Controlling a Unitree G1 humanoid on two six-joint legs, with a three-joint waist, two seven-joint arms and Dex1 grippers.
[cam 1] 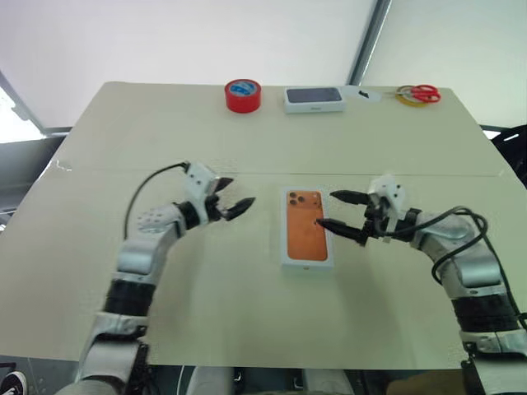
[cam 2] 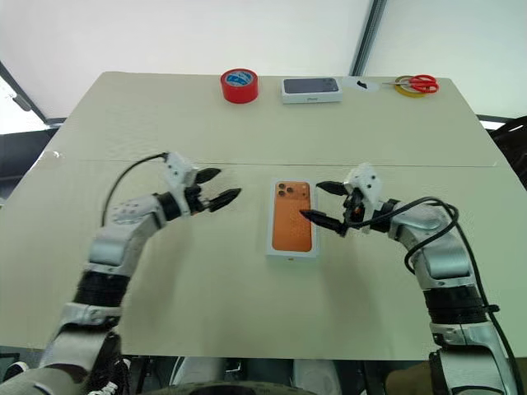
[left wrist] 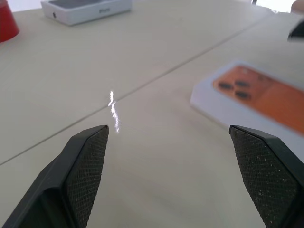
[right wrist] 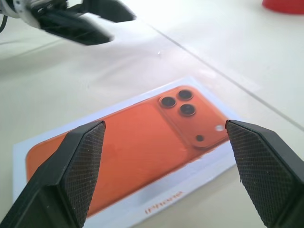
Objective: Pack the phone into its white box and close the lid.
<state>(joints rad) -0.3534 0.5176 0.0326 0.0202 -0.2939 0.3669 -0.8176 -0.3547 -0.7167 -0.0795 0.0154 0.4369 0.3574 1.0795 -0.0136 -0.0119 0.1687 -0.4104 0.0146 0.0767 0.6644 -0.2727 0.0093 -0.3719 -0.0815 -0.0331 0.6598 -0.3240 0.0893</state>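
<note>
Mid-desk (cam 1: pixel 247 313) lies one lid (cam 1: pixel 306 227); left gripper (cam 1: pixel 228 197) and right gripper (cam 1: pixel 339 211) flank it, jaws wide, empty.

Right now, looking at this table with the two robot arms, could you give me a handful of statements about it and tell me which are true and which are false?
1. The lid, printed with an orange phone picture, lies face up on the white box between the two grippers. True.
2. The left gripper is clamped on the lid. False: its jaws stand open and it is apart from the lid, off to its side.
3. The right gripper is open, beside the lid. True.
4. A red roll of tape lies at the far edge of the table. True.
5. The scissors lie right next to the lid. False: they are at the far edge, near the second white box.
</note>
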